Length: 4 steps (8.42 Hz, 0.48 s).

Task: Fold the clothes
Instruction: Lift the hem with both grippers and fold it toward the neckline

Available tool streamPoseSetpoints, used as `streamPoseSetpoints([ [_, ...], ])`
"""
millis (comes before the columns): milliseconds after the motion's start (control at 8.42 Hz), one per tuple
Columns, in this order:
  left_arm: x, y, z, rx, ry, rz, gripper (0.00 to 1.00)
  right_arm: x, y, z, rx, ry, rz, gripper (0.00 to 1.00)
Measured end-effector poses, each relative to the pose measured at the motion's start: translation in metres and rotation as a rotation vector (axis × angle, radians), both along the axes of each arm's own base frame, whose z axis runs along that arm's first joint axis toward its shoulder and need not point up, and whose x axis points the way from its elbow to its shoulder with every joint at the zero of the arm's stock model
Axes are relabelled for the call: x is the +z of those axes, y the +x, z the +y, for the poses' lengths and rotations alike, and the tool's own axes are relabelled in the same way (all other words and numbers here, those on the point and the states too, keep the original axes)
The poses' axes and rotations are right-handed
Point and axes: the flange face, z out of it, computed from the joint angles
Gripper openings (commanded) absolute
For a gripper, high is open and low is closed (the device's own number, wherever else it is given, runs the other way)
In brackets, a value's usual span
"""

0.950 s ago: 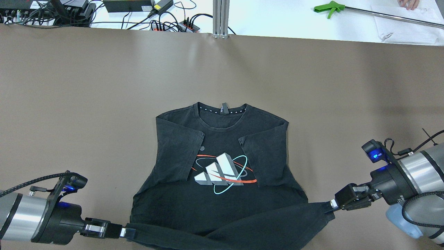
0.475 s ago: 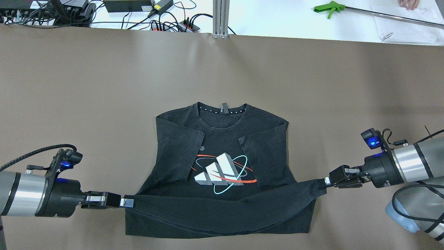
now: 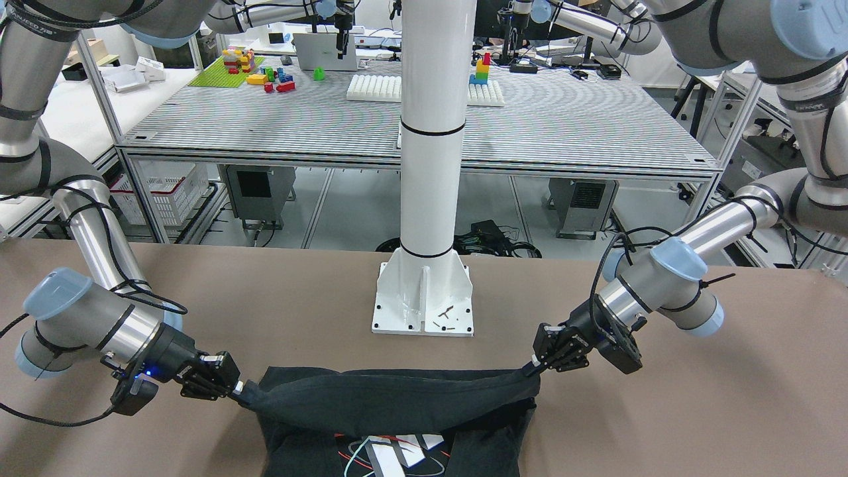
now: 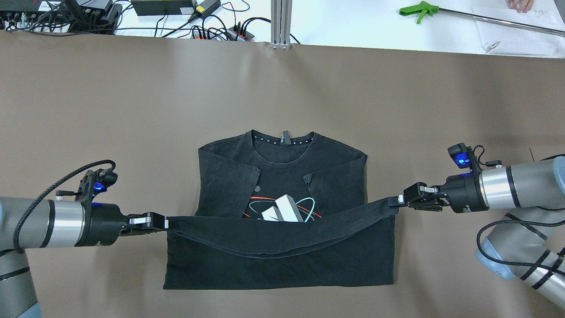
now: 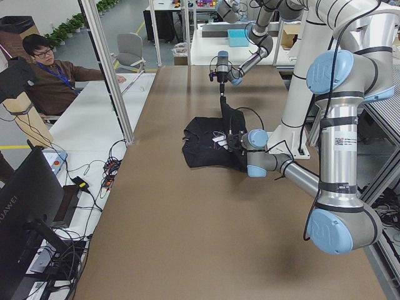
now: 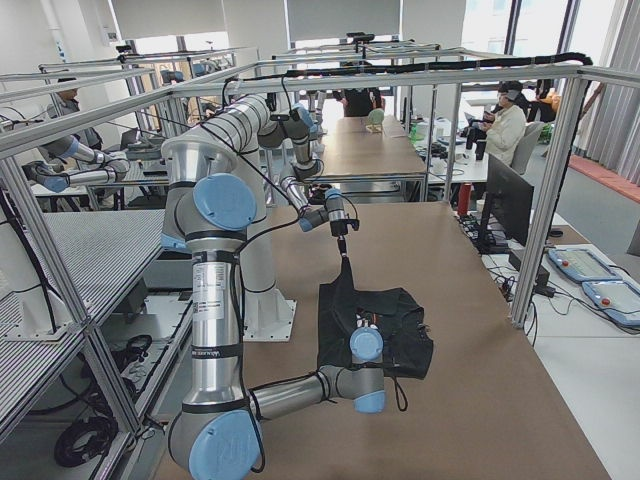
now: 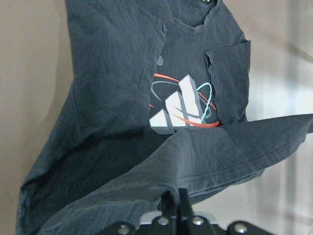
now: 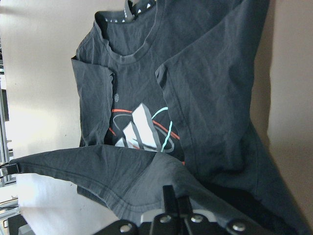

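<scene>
Overhead, the shirt (image 4: 278, 271) has its raised hem (image 4: 282, 238) hanging across the chest, and the lower half of the logo (image 4: 284, 211) is covered by it. In the front-facing view, the frame cuts the shirt off just below that hem. On the left wrist camera, the left gripper (image 7: 176, 203) shows only fingertips at the bottom edge, buried in the hem. It's the same for the right gripper (image 8: 173, 196), and above it the collar (image 8: 128, 58) is clipped at the top. In both side views the grippers at the shirt are too small to judge. Far past the collar, a hand (image 4: 521, 4) is cut by the edge.
</scene>
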Motion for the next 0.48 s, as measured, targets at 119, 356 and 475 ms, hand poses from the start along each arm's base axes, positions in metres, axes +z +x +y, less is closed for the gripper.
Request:
streamPoseSetpoints([
  [119, 0.008, 0.006, -0.01, -0.021, -0.009, -0.015, 0.0, 0.004, -0.006, -0.011, 0.034, 0.02, 0.028, 0.0],
  [356, 0.016, 0.005, -0.023, -0.061, -0.018, -0.03, 0.0, 0.005, -0.014, -0.029, 0.106, 0.048, 0.078, 0.0],
  [475, 0.018, 0.0, -0.029, -0.084, -0.021, -0.033, 0.0, 0.004, -0.016, -0.035, 0.141, 0.048, 0.093, 0.0],
])
